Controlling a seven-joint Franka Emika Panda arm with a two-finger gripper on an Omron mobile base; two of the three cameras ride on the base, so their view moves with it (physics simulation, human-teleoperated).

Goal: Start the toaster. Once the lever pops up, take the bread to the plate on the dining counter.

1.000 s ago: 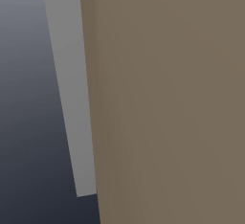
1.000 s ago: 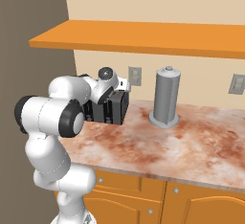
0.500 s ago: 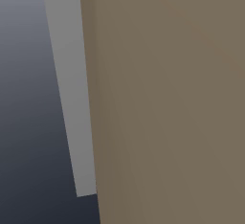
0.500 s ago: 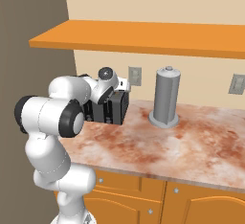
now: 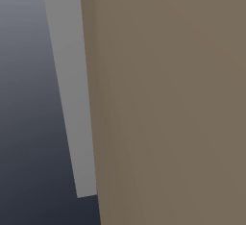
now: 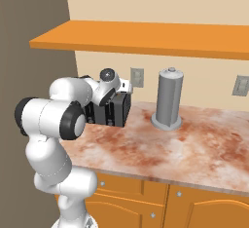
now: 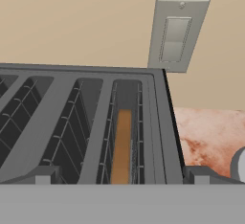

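The black toaster (image 6: pixel 113 111) stands on the wall counter under my hand. In the hand view I look down into its top (image 7: pixel 81 122), which has several wire-lined slots. The bread (image 7: pixel 122 146), a tan slice seen edge-on, sits low in the rightmost slot. My gripper (image 7: pixel 122 176) hovers open just above that slot, one fingertip on each side of it, holding nothing. The toaster's lever is hidden. The plate and the dining counter are out of view.
A grey paper towel roll on a holder stands right of the toaster on the marbled counter (image 6: pixel 194 149). An orange shelf (image 6: pixel 146 37) hangs overhead. A wall light switch sits behind the toaster. A brown wall (image 5: pixel 168 99) is close on the left.
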